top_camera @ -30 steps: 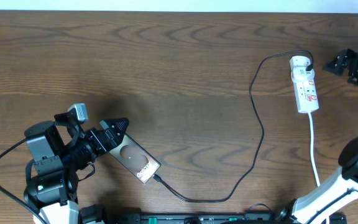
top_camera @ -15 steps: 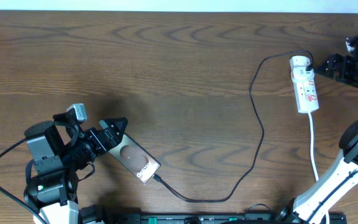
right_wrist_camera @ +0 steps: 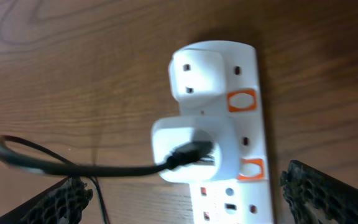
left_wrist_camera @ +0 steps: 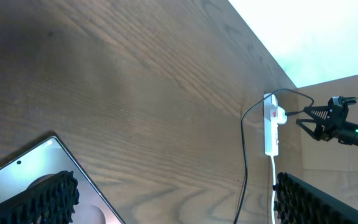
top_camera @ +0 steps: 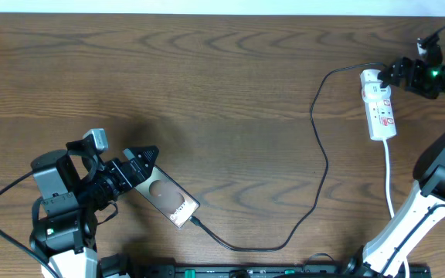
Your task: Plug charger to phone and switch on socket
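Observation:
The phone (top_camera: 168, 198) lies at the front left, lit screen up. The charger (top_camera: 320, 164), a thin black cable, has its tip at the phone's lower end and runs right and up to the socket (top_camera: 378, 104), a white strip with red marks. My left gripper (top_camera: 139, 171) is open at the phone's upper end; in the left wrist view (left_wrist_camera: 179, 202) one finger overlaps the phone (left_wrist_camera: 36, 177). My right gripper (top_camera: 392, 75) is open over the socket's far end. In the right wrist view (right_wrist_camera: 191, 202) the charger (right_wrist_camera: 73, 168) enters a white adapter (right_wrist_camera: 191, 149) on the socket (right_wrist_camera: 253, 199).
The socket's white cord (top_camera: 390, 185) runs to the front edge at the right. Orange switches (right_wrist_camera: 241, 101) sit beside the outlets. The left wrist view shows the socket (left_wrist_camera: 270, 124) and right arm (left_wrist_camera: 340, 121) far off, near the table's far edge.
My right arm has moved left, from beside the table's right edge to over the socket's far end. The left arm, phone and cable have not moved.

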### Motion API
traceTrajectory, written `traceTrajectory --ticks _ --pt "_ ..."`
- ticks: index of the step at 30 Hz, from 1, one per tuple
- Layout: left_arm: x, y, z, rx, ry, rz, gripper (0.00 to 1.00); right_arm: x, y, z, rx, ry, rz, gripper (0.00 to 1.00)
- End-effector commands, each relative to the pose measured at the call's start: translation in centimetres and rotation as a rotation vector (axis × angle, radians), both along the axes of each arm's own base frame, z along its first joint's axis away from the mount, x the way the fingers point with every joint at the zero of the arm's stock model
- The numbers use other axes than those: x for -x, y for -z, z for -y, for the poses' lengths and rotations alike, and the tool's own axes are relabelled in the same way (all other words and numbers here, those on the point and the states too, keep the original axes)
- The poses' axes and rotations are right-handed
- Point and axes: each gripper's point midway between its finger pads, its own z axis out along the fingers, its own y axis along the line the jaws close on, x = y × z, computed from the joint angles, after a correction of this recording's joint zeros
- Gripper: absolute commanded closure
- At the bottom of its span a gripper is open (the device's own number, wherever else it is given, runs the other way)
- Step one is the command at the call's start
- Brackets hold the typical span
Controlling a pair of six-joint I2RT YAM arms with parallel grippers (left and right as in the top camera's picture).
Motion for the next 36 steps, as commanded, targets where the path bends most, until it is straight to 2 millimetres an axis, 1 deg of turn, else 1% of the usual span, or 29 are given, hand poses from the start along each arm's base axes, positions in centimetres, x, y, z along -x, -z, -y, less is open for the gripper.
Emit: traceTrajectory --ticks 1,8,15,19,23,27,32,36 --pt "-0.2 -0.2 -0.1 -0.016 0.005 -0.001 0.01 -1.0 -0.3 -1.5 -0.022 -0.002 0.005 0.01" --pt "-0.4 0.4 -0.2 -0.006 0.006 -0.032 0.01 -1.0 1.2 -2.1 -0.037 0.024 -0.048 0.01" --pt "-0.4 0.4 -0.2 -0.016 0.014 -0.024 0.01 -0.9 1.6 -2.0 -0.030 0.027 -0.062 0.01" --pt "-0.4 0.4 -0.2 -0.016 0.014 -0.024 0.01 -0.4 2.1 -1.4 0.008 0.038 -0.092 0.01" --pt "-0.4 0.4 -0.2 -0.016 0.014 -0.024 0.01 0.2 2.4 -1.3 0.018 0.042 -0.122 0.01" --pt "-0.3 0.4 -0.2 -0.016 0.014 -0.024 0.01 0.6 3.0 -1.5 0.008 0.041 -0.148 0.01" --pt "-0.3 0.4 -0.2 -0.016 0.014 -0.025 0.01 1.0 4.2 -1.7 -0.009 0.039 -0.181 0.01" --pt "-0.3 0.5 -0.2 -0.015 0.014 -0.027 0.01 1.0 4.3 -2.0 -0.019 0.036 -0.184 0.01"
